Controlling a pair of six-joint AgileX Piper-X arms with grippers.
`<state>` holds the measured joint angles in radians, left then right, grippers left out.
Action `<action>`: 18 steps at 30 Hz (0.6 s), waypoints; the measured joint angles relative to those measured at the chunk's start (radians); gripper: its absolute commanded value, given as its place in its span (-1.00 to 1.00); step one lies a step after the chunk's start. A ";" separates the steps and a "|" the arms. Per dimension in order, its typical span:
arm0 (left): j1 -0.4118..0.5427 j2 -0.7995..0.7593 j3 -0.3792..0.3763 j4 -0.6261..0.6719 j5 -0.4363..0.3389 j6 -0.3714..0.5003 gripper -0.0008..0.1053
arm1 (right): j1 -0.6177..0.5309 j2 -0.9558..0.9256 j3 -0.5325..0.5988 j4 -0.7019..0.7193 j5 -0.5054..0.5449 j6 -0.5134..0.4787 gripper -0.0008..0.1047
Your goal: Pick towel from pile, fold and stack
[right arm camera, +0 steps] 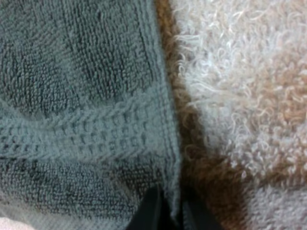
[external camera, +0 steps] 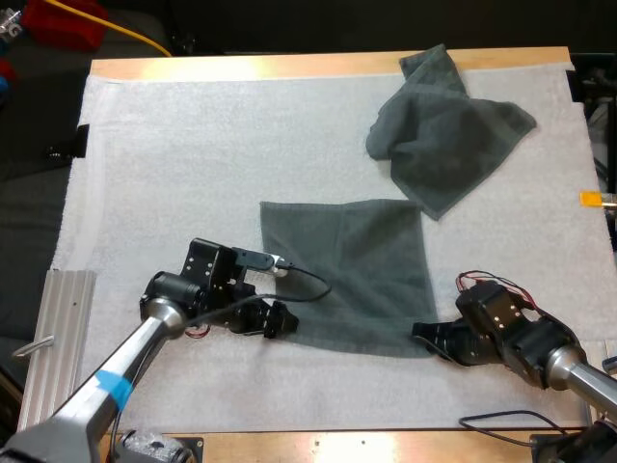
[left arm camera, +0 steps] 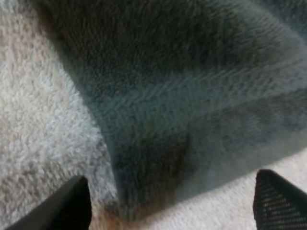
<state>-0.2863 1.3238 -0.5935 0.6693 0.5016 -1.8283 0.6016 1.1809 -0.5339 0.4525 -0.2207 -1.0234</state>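
A dark grey-green towel lies spread flat in the middle of the white mat. A second, crumpled towel sits at the far right. My left gripper is low at the flat towel's near left corner. In the left wrist view its fingers stand wide apart, open, with the towel corner lying between and ahead of them. My right gripper is at the near right corner. In the right wrist view its fingers pinch the towel's hemmed edge.
A ribbed metal plate lies off the mat's near left edge. Bare mat stretches across the far left and along the near edge. The wooden table rim runs along the far side.
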 measured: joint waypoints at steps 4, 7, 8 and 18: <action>0.000 0.051 0.000 -0.018 0.019 0.000 0.30 | 0.000 0.000 0.000 0.000 0.000 0.000 -0.96; 0.000 0.088 0.000 -0.019 0.048 0.000 0.30 | 0.000 0.000 0.000 0.000 0.000 0.000 -0.96; 0.000 0.096 -0.003 -0.019 0.055 0.000 0.30 | 0.000 0.000 0.000 0.000 0.000 0.000 -0.96; 0.008 0.164 -0.015 -0.026 0.230 -0.001 0.30 | 0.000 0.000 0.000 0.000 0.000 0.000 -0.96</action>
<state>-0.2781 1.4874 -0.6084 0.6434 0.7319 -1.8292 0.6016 1.1809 -0.5339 0.4525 -0.2207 -1.0234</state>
